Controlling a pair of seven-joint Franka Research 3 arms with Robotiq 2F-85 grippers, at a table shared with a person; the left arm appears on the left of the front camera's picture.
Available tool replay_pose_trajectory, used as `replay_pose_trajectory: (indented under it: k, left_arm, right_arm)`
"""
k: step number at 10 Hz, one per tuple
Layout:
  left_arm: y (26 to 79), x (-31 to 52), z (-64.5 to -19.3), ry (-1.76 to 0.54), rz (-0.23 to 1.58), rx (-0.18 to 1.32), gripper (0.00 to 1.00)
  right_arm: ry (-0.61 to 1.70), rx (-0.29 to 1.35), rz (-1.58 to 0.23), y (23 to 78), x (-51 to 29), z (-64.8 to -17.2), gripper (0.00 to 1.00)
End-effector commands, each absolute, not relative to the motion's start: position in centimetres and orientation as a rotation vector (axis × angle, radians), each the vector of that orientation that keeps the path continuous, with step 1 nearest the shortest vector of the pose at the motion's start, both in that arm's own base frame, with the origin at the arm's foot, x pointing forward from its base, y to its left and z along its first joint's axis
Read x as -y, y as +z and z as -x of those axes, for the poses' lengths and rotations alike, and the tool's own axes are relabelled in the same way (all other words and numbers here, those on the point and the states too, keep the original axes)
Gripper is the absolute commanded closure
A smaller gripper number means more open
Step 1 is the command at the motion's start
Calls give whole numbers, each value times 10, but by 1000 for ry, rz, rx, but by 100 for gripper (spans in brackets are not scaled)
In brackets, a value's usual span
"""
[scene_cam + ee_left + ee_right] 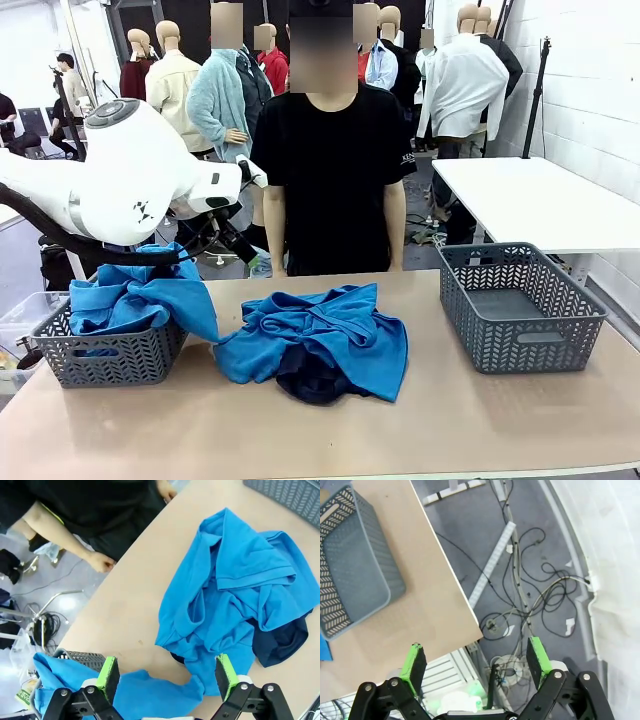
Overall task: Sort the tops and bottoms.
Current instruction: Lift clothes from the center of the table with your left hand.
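The left arm [130, 175] hangs white at the front view's left side, while the left gripper [167, 675] and the right gripper [476, 660] both gape wide at their wrist views' bottom edges.

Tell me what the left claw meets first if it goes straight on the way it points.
Probably the near edge of the blue heap on the table, which lies ahead of the open left claw's pads. Depth is unclear.
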State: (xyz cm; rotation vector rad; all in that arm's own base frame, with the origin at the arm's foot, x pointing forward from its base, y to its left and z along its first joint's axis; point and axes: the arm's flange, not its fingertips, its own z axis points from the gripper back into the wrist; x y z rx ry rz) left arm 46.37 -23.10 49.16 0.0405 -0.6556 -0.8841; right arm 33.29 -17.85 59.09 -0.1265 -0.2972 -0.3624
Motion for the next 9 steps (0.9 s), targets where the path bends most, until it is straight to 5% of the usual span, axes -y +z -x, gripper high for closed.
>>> replay_pose_trajectory:
  k: [1, 9]
  left_arm:
    - [477, 231, -483, -885, -22, 624, 0]
    - [400, 265, -530, -931, -38, 446, 0]
  right_arm:
    - [-389, 295, 126, 587, 175, -331, 0]
    - [-389, 295, 126, 587, 175, -331, 0]
